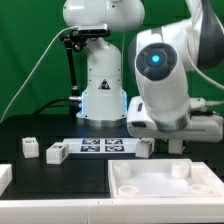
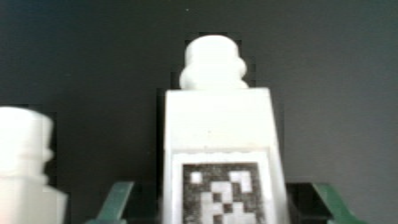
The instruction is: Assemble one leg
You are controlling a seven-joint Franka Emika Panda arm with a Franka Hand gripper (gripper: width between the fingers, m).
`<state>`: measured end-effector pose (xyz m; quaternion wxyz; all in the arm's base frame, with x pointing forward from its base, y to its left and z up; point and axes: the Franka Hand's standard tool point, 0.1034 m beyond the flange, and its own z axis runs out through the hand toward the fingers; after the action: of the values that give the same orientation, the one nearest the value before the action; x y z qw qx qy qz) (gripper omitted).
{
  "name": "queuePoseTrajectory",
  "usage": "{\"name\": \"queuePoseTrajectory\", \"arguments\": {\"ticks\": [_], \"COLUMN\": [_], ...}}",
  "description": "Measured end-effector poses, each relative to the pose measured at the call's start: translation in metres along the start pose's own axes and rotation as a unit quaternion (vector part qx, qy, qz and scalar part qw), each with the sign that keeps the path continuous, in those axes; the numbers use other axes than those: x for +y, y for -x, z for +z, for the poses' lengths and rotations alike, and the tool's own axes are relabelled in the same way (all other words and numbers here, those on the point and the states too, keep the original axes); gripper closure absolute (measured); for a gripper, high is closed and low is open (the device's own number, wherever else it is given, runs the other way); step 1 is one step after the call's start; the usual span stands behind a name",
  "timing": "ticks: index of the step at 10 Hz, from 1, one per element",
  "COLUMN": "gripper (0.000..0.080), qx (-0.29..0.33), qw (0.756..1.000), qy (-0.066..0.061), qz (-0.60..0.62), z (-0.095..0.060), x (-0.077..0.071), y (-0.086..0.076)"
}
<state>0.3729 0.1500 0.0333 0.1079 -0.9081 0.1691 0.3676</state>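
In the wrist view a white leg (image 2: pixel 217 125) with a rounded peg at its far end and a black-and-white tag on its face lies on the dark table between my green fingers (image 2: pixel 119 203). My gripper (image 2: pixel 222 208) is closed on the leg. A second white leg (image 2: pixel 25 160) lies beside it. In the exterior view the arm's hand (image 1: pixel 188 125) is low over the table at that view's right, and its fingertips are not clear there.
The large white panel (image 1: pixel 165 195) with a raised rim lies at the front right of the exterior view. The marker board (image 1: pixel 103 146) lies in the middle. Two small white legs (image 1: pixel 30 147) (image 1: pixel 56 152) sit on the exterior view's left, another (image 1: pixel 145 147) beside the board.
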Motion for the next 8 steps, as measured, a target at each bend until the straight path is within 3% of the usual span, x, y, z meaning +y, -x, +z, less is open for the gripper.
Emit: {"name": "queuePoseTrajectory", "arguments": {"ticks": [3, 4, 5, 7, 8], "gripper": [0.0509, 0.0509, 0.0509, 0.0509, 0.0509], "qx": [0.005, 0.014, 0.014, 0.076, 0.134], "qw": [1.000, 1.000, 1.000, 0.997, 0.990], "qy": [-0.011, -0.015, -0.014, -0.019, -0.008], "qz": [-0.017, -0.020, -0.019, -0.020, -0.042], "z": [-0.056, -0.064, -0.062, -0.064, -0.068], "x": [-0.012, -0.016, -0.015, -0.019, -0.016], "y": [0.012, 0.009, 0.009, 0.002, -0.008]}}
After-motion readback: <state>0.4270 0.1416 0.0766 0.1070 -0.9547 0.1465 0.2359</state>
